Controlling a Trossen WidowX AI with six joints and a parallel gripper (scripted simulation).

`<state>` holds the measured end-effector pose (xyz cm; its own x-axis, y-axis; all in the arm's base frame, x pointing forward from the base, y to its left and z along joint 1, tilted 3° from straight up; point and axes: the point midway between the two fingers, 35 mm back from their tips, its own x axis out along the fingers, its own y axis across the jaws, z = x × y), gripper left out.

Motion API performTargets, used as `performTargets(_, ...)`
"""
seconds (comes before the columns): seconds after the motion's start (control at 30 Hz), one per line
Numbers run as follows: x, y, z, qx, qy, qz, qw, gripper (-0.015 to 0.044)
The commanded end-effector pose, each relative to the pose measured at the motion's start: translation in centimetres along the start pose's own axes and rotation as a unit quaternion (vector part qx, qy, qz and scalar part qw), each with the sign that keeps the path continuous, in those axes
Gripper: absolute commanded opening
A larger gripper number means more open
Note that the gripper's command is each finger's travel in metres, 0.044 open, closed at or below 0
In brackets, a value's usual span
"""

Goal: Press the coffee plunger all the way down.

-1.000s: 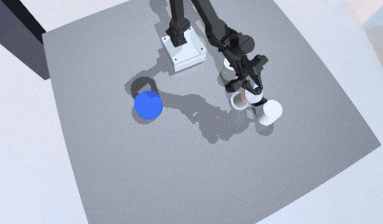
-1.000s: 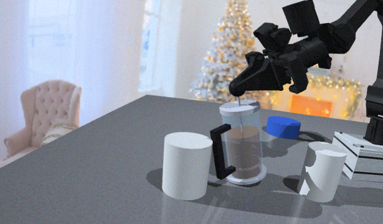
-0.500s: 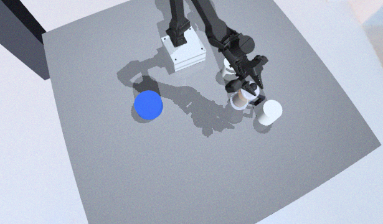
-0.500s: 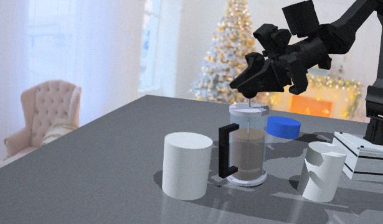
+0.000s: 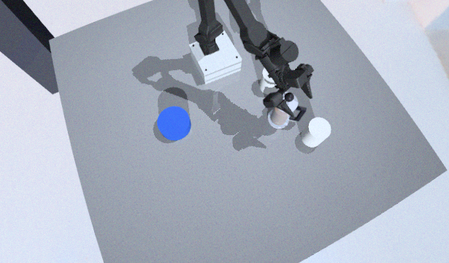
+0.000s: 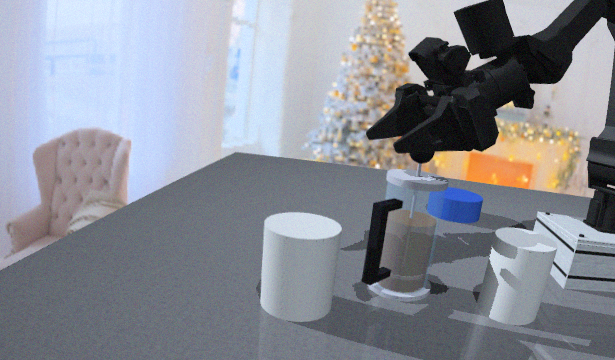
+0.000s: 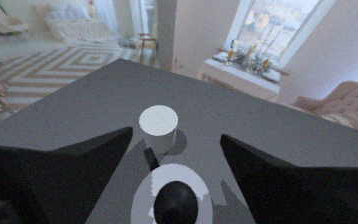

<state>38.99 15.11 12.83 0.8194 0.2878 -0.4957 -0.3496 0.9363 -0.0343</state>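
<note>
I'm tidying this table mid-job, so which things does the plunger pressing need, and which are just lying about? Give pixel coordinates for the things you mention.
Needed:
- coffee press [image 5: 279,117] [image 6: 409,250]
- its plunger knob [image 5: 289,96] [image 6: 421,154] [image 7: 176,202]

Lying about:
- two white cylinders
- blue disc [image 5: 174,123] [image 6: 455,206]

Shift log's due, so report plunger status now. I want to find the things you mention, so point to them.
Gripper [image 5: 301,106] [image 6: 382,141] [image 7: 177,134] open, nothing held. Plunger knob [image 5: 289,96] [image 6: 421,154] [image 7: 176,202] above lid, short rod showing; not fully down. Press [image 5: 279,118] [image 6: 407,250] upright. Nothing visible between knob and lid except rod.

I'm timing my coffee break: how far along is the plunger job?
The press stands upright and the gripper is open, holding nothing. In hand: its fingers are around or near the black knob. Left: pressing down; some rod still shows above the lid.
</note>
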Motion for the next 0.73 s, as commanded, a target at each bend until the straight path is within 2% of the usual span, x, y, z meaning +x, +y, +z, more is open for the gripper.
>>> performTargets(0.0, -1.8, 0.0, 1.6, 0.0, -0.006, -0.001, 1.0, 0.044)
performTargets(0.2, -7.7, 0.0, 4.2, -0.002, 0.001, -0.002, 1.0, 0.044)
performTargets(0.7, -7.7, 0.0, 3.8, -0.002, 0.001, -0.002, 1.0, 0.044)
